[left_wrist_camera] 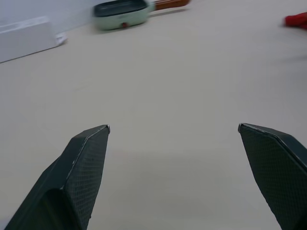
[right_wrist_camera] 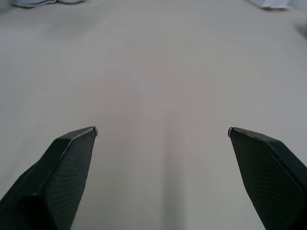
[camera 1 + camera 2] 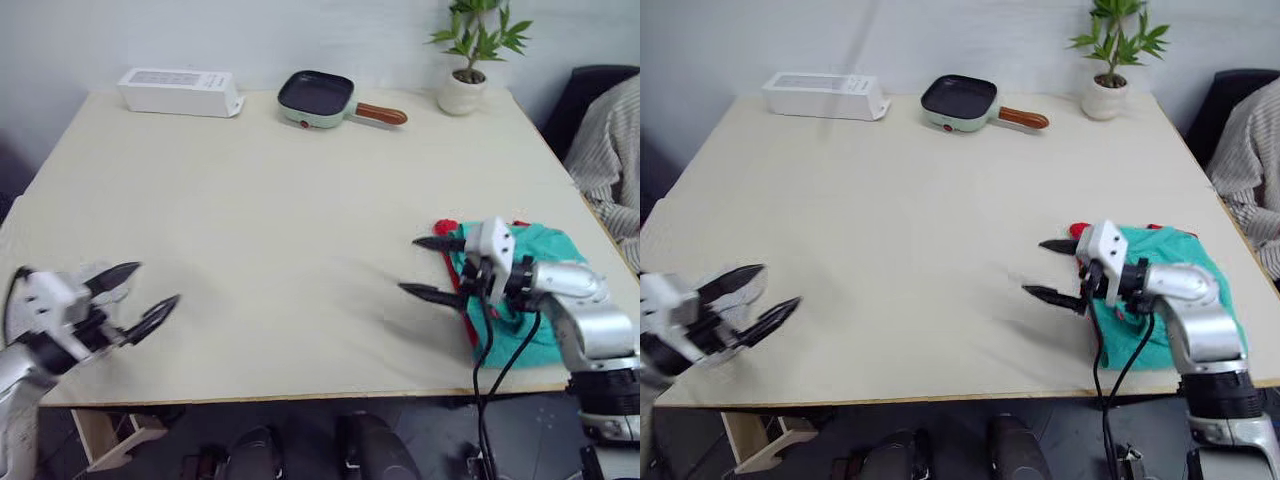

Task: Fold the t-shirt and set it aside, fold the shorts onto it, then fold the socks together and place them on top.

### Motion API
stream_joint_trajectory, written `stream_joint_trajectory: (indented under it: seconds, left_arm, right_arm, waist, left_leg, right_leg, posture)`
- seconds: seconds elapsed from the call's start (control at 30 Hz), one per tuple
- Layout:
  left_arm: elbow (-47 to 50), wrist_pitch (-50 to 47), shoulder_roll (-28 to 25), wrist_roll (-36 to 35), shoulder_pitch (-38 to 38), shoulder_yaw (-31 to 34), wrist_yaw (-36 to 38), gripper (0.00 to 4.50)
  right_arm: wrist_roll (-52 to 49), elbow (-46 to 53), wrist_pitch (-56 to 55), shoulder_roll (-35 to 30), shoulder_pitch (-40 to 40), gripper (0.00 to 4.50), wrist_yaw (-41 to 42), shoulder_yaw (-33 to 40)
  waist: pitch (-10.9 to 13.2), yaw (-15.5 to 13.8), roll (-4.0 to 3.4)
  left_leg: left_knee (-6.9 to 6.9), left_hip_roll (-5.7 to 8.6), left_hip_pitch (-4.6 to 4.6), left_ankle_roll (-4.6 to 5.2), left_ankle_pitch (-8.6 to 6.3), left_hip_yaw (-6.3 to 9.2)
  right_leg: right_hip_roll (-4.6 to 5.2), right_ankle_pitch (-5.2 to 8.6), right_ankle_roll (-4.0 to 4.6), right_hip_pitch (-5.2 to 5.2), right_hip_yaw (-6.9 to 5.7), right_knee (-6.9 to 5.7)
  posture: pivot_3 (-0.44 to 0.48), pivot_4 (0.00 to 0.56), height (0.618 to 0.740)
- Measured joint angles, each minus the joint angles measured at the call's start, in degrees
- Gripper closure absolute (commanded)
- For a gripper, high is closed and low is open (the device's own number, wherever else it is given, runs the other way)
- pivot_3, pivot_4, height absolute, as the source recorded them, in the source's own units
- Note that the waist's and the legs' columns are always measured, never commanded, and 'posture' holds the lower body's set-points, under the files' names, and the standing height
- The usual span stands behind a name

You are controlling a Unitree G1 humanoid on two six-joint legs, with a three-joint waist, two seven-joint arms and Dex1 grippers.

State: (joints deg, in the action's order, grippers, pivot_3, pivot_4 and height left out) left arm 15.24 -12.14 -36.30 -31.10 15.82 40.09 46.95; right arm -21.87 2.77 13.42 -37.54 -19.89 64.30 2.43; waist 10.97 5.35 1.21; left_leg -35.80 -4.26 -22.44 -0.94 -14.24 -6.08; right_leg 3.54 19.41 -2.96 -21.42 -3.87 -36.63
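Judging from the layout, the shirt and shorts are already stacked, so the socks look like the step in hand. The shorts [image 3: 530, 300], soft teal cloth with rumpled edges, lie on the table [image 3: 280, 220] at its near right corner, with slivers of the red t-shirt [image 3: 446, 228] showing under them on the side toward the table's middle. The right gripper [image 3: 428, 268] hovers just beside that pile, over bare wood, its two black pointed fingers spread apart and holding nothing. The left gripper [image 3: 135, 295] hangs at the table's near left edge, jaws likewise spread and empty.

A pale bundle under the left gripper may be the socks [image 3: 735, 300], though it is too unclear to be sure. If so, the left arm should close on both together, pinching low so the thin knit does not slip, then carry them across and lower them flat onto the pile's centre without dragging the loose cloth.

At the far edge of the table stand a white box [image 3: 180, 92], a mint-green pan [image 3: 318, 98] with a brown handle, and a potted plant [image 3: 470, 60].
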Motion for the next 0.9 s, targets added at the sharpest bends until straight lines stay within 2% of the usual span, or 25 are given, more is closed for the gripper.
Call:
stream_joint_trajectory:
  seconds: [0.03,0.1,0.27,0.33,0.37,0.5,0.6,0.7,0.73,0.77,0.9]
  left_arm:
    - [0.0,0.1,0.5,-0.1,2.6,2.5,-0.5,0.00]
    - [-0.9,0.8,3.4,-0.2,8.6,8.6,-1.8,0.00]
    - [-8.1,3.0,10.4,-0.3,18.8,19.4,-5.4,0.00]
    - [-9.4,2.2,12.5,-0.4,22.6,21.0,-7.1,0.00]
    - [-9.4,1.4,13.2,-0.5,23.7,21.3,-7.8,0.00]
    - [-5.4,-1.3,13.1,-2.6,24.7,20.9,-8.4,0.00]
    - [0.1,-4.6,9.4,-4.4,24.7,19.0,-8.4,0.00]
    - [2.9,-9.2,1.8,-4.8,22.2,16.6,-8.6,0.00]
    - [3.2,-11.0,-1.2,-4.7,20.9,15.2,-8.6,0.00]
    - [3.3,-12.8,-4.1,-4.4,19.8,13.4,-8.5,0.00]
    - [2.2,-18.6,-10.3,-3.0,16.6,6.8,-7.6,0.00]
  right_arm:
    - [0.3,0.0,-1.8,1.4,0.3,0.04,-0.5,-0.2]
    - [1.0,0.0,-6.4,4.6,0.6,0.04,-1.8,-0.3]
    - [-0.4,-0.2,-14.5,5.5,7.0,0.04,3.1,-0.7]
    - [-1.4,-0.9,-17.9,5.5,10.3,0.04,6.1,-0.7]
    - [-1.7,-1.4,-19.5,5.5,11.3,0.04,7.3,-0.6]
    - [-3.2,-1.8,-20.8,4.7,13.3,0.04,8.6,0.7]
    - [-4.8,0.0,-19.1,4.5,13.8,0.04,8.0,1.1]
    - [-7.0,2.8,-15.7,4.6,12.9,0.04,6.8,0.5]
    - [-7.4,3.6,-14.9,4.6,12.3,0.04,6.5,0.2]
    - [-7.7,4.1,-14.3,4.8,11.4,0.04,6.3,-0.1]
    - [-7.8,4.5,-13.0,5.2,9.4,0.04,5.3,-0.5]
  waist:
    - [0.1,-0.2,-0.09]
    - [0.0,-1.0,-0.02]
    - [-0.1,-3.8,0.24]
    - [-0.1,-4.0,0.31]
    - [-0.1,-4.0,0.30]
    - [-0.1,-3.9,0.37]
    - [-0.2,-3.8,0.41]
    - [-0.2,-3.7,0.33]
    - [-0.2,-3.7,0.29]
    - [-0.2,-3.6,0.27]
    - [-0.2,-3.2,0.27]
  left_leg:
    - [0.11,0.46,-0.27,0.09,0.26,0.89]
    - [-0.04,0.53,-0.65,0.11,0.35,0.73]
    - [-0.25,0.56,-0.73,-0.04,0.03,0.63]
    - [-0.26,0.56,-0.70,0.01,0.00,0.63]
    - [-0.19,0.54,-0.71,0.01,-0.01,0.63]
    - [0.06,0.51,-0.75,0.01,-0.01,0.62]
    - [0.20,0.51,-0.74,0.02,0.00,0.56]
    - [0.21,0.51,-0.71,0.01,0.06,0.49]
    - [0.22,0.51,-0.71,0.00,0.07,0.44]
    - [0.24,0.51,-0.71,0.00,0.07,0.37]
    - [0.52,0.50,-0.75,0.27,0.25,0.02]
  right_leg:
    - [0.44,0.11,-0.09,0.18,-0.85,0.02]
    - [0.69,0.22,-0.09,-0.43,-0.73,-0.34]
    - [0.82,0.21,-0.08,-0.53,-0.68,-0.22]
    - [0.89,0.21,-0.02,-0.53,-0.67,-0.01]
    - [0.90,0.59,0.82,-0.60,-0.66,0.29]
    - [0.88,0.39,0.94,-0.49,-0.64,0.83]
    - [0.88,0.40,0.96,-0.27,-0.59,0.79]
    - [0.87,0.41,0.95,-0.46,-0.59,0.43]
    - [0.88,0.33,0.78,-0.51,-0.57,0.33]
    - [0.88,0.01,0.19,-0.60,-0.56,0.16]
    - [0.87,0.01,0.21,-0.98,-0.35,0.02]
  posture:
    - [0.000,0.150,0.740]
    - [0.000,0.150,0.740]
    - [0.000,0.150,0.740]
    - [0.000,0.150,0.740]
    - [0.000,0.150,0.740]
    - [0.000,0.150,0.740]
    - [0.000,0.150,0.740]
    - [0.000,0.150,0.740]
    - [0.000,0.150,0.740]
    - [0.000,0.150,0.740]
    - [0.000,0.150,0.740]
